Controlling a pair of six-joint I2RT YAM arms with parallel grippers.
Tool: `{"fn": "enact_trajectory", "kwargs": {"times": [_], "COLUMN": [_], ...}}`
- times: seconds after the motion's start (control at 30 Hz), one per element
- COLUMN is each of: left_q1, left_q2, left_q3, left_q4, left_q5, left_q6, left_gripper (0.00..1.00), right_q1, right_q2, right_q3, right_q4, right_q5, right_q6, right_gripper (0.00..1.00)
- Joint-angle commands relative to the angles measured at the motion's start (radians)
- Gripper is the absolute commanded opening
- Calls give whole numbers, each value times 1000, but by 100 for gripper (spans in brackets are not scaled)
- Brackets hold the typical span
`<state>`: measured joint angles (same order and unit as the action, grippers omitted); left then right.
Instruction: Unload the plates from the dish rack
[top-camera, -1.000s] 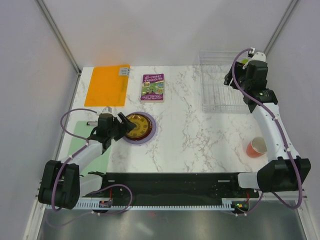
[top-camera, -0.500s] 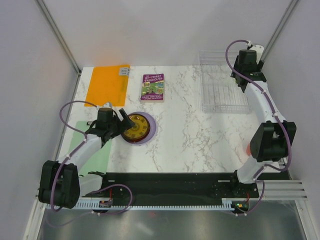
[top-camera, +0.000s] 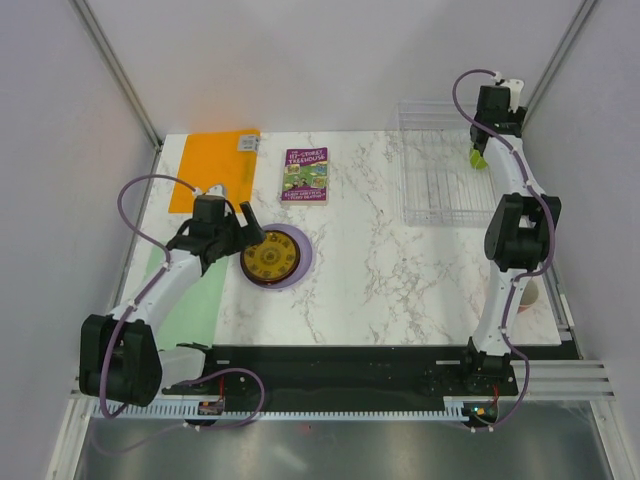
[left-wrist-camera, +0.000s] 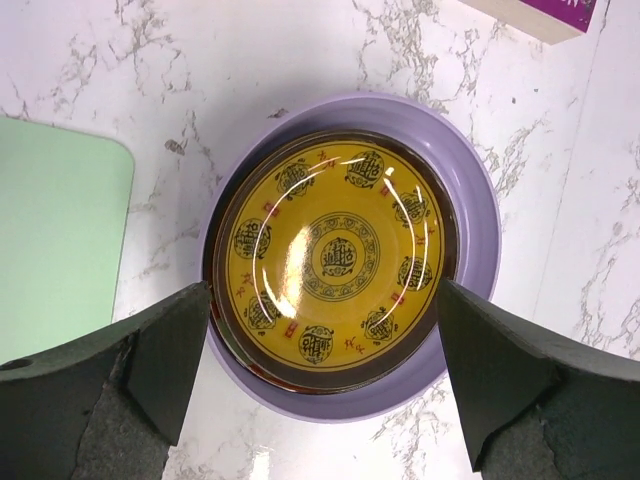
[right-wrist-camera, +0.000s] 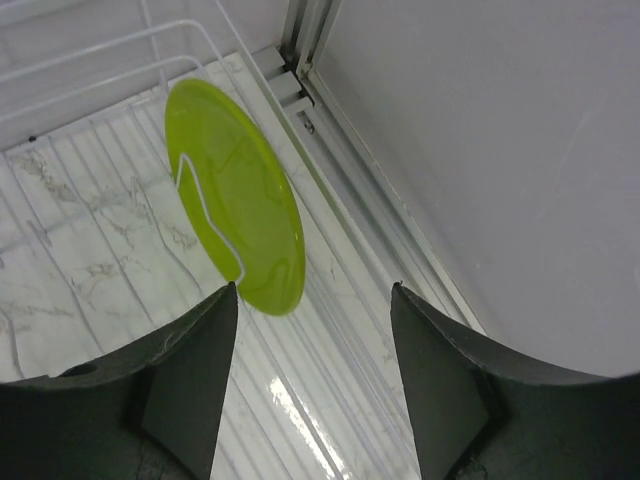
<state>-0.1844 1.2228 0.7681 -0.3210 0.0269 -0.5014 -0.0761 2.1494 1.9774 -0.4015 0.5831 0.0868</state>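
Top view is bright and even, with soft light from above and only faint shadows on the white bench (top-camera: 400, 270). The clear rack (top-camera: 445, 180) nearly washes out against the pale marble. Straight wall posts (top-camera: 115, 70) lean outward toward the corners, a mild wide-angle bend.

Left wrist view is sharp on the yellow plate (left-wrist-camera: 335, 265). Thin curved glare streaks cross its glaze, and there is a small white hot spot on the bench at the bottom edge. Fingers of the left pincer (left-wrist-camera: 325, 345) are dark, soft-edged and out of focus.

Right wrist view has the lime plate (right-wrist-camera: 235, 190) in focus and evenly lit, with a glare patch on the bench below it. Fingers of the right pincer (right-wrist-camera: 312, 300) are dark and blurred.
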Motion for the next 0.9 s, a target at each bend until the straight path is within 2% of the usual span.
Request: {"fn": "enact_trajectory", "kwargs": {"times": [0.0, 0.1, 0.13, 0.33, 0.4, 0.5, 0.53, 0.6, 0.67, 0.7, 0.73, 0.87], "left_q1": [2, 3, 3, 3, 2, 2, 3, 2, 2, 2, 2, 2], "left_q2": [24, 35, 35, 35, 35, 52, 56, 60, 58, 57, 57, 53], "left_q3": [71, 92, 97, 96, 83, 79, 77, 74, 69, 68, 65, 59], "left_q4": [-21, -18, -15, 26, 60, 89, 92, 103, 105, 105, 106, 111], "left_q5": [19, 30, 30, 62, 76, 113, 126, 133, 133, 133, 128, 125], "left_q6": [50, 50, 50, 47, 37, 21, 18, 9, 6, 6, 4, 1], "left_gripper": [100, 100, 100, 100, 100, 100, 100, 100, 100, 100, 100, 100], "right_q1": [-24, -33, -34, -65, -76, -83, -86, -91, -91, -91, -91, -87], "right_q2": [75, 125, 136, 204, 211, 219, 218, 210, 196, 190, 184, 159], "right_q3": [155, 204, 196, 201, 199, 196, 189, 176, 155, 150, 144, 136], "right_q4": [15, 21, 35, 92, 102, 113, 116, 131, 151, 164, 170, 191], "right_q5": [-14, -11, -8, -69, -89, -137, -153, -181, -207, -221, -226, -214], "right_q6": [-36, -30, -35, -36, -38, -41, -41, -36, -39, -39, -44, -58], "right_gripper": [69, 65, 60, 53, 43, 38, 30, 19, 16, 6, 2, 0]}}
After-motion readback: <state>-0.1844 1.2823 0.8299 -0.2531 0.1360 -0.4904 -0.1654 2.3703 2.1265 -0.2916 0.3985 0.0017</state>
